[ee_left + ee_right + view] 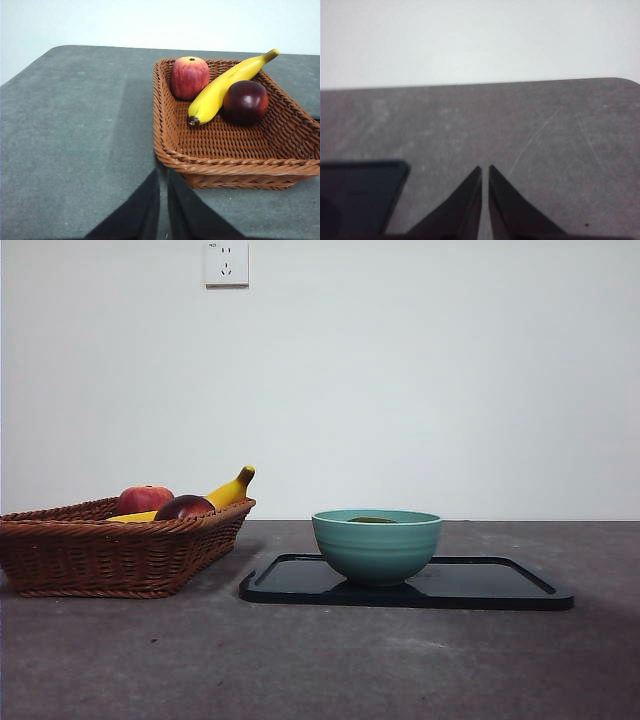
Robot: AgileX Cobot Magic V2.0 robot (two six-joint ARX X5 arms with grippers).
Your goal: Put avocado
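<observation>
Gray tabletop point(320, 670) across the foreground. At centre, a black tray point(500, 585) carries a teal bowl point(377, 545); a sliver of the dark green avocado point(372, 520) shows just above its rim, inside the bowl. At left, a wicker basket point(110, 555) holds a red apple point(143, 499), a dark reddish-purple fruit point(184, 507) and a banana point(232, 488). Left tool point(163, 200) and right tool point(485, 197) both hang clenched and empty over the tabletop. High on the white wall, a power socket point(226, 262)

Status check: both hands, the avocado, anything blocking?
Left hand shut, empty, near basket. Right hand shut, empty, beside tray. Avocado in teal bowl on tray. Nothing blocking.
</observation>
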